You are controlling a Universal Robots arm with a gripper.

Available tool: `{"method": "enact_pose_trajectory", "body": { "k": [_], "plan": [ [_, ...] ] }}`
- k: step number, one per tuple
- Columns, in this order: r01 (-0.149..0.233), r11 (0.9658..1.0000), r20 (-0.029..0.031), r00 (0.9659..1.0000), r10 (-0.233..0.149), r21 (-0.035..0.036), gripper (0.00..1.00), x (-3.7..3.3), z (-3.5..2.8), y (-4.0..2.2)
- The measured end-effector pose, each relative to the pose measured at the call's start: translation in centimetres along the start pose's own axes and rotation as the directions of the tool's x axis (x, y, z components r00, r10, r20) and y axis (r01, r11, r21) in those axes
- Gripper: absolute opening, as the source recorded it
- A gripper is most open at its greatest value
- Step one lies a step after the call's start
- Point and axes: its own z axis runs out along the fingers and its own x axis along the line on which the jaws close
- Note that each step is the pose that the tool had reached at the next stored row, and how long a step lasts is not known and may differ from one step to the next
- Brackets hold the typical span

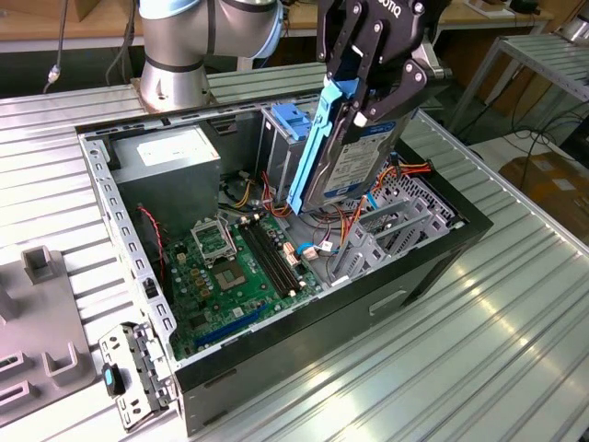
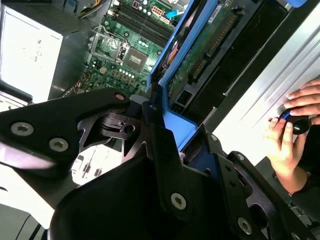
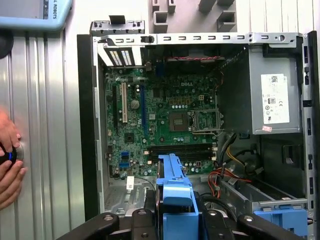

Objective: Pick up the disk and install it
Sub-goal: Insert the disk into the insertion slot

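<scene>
The tool (image 1: 366, 99) is clamped on the disk (image 1: 348, 161), its fingers pinching the flat faces near the upper end. The drive hangs clear of everything below it. Read the exterior view as a dial centred on the open computer case (image 1: 304, 341), and the disk sits at about one o'clock. It is tilted, with its blue carrier edge facing the motherboard (image 1: 230, 267).

The grey drive cage (image 1: 391, 226) lies just below it at roughly three o'clock, among loose red and orange cables. The slant looks deliberate to me: gripping high leaves the lower end free to lead into the cage, and the angle roughly follows the cage rails (though I can't tell how closely they line up).

The power supply (image 1: 170, 161) is well apart at ten o'clock, so that side poses no obstacle. The case itself rests on the ribbed metal desk (image 1: 479, 350).

In the second wrist view a person's hand (image 2: 290, 132) rests on a dark knob (image 2: 300, 124) on the desk beside the case, probably steering. The disk is lifted but not seated.
</scene>
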Motion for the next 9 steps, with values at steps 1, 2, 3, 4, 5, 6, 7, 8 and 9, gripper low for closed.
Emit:
{"method": "enact_pose_trajectory", "body": {
  "k": [1,2,3,4,5,6,7,8,9],
  "plan": [
    [0.000,1.0000,-0.0001,1.0000,0.000,0.0000,0.37,0.00,0.00,0.00],
    [0.000,1.0000,0.0000,1.0000,0.000,-0.0001,0.37,0.00,0.00,0.00],
    [0.000,1.0000,0.0000,1.0000,0.000,-0.0001,0.37,0.00,0.00,0.00],
    [0.000,1.0000,0.0001,1.0000,0.000,0.0000,0.37,0.01,0.00,0.00],
    [0.000,1.0000,0.0000,1.0000,0.000,0.0000,0.37,0.01,0.00,0.00],
    [0.000,1.0000,0.0000,1.0000,0.000,0.0000,0.37,0.01,0.00,0.00],
    [0.000,1.0000,0.0003,1.0000,0.000,0.0000,0.37,0.02,0.00,0.00],
    [0.000,1.0000,0.0003,1.0000,0.000,0.0000,0.37,0.04,0.00,0.00],
    [0.000,1.0000,0.0003,1.0000,0.000,-0.0001,0.37,0.08,0.00,0.00]
  ]
}}
